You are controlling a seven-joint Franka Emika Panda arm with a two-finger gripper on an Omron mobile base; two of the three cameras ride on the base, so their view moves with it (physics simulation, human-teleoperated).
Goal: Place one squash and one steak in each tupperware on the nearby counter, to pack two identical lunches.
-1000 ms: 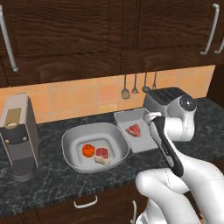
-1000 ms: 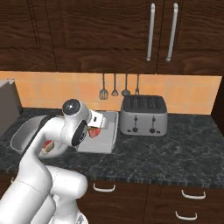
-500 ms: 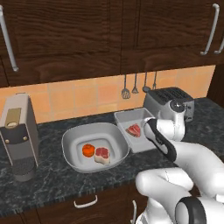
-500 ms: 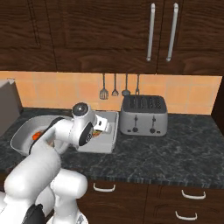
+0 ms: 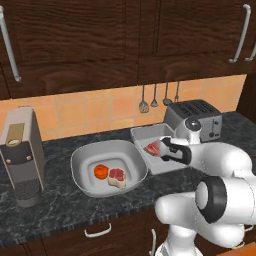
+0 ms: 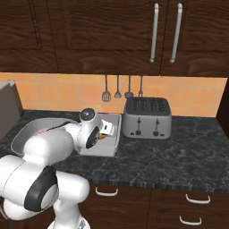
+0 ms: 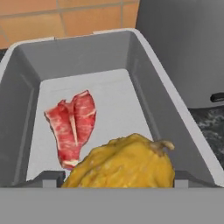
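A lumpy yellow squash point(image 7: 122, 164) sits between my gripper's point(image 7: 118, 179) two finger tips, which are shut on it. It hangs just over the near end of the small rectangular tupperware point(image 7: 148, 74), above a raw red steak point(image 7: 72, 122) lying on the floor of that container. In the left base view my gripper point(image 5: 166, 149) hovers over this tupperware point(image 5: 145, 132) beside the steak point(image 5: 152, 148). To its left the wide rounded tupperware point(image 5: 80, 160) holds an orange squash point(image 5: 101, 171) and a steak point(image 5: 117, 176) side by side.
A silver toaster point(image 5: 195, 117) stands right of the rectangular container, close to my hand. A tall coffee machine point(image 5: 22, 155) is at the far left of the dark speckled counter point(image 6: 179, 152). Utensils point(image 5: 152, 97) hang on the tiled wall behind.
My arm has folded down and my hand has sunk closer to the rectangular container, still carrying the yellow squash. The food in both containers has not moved.
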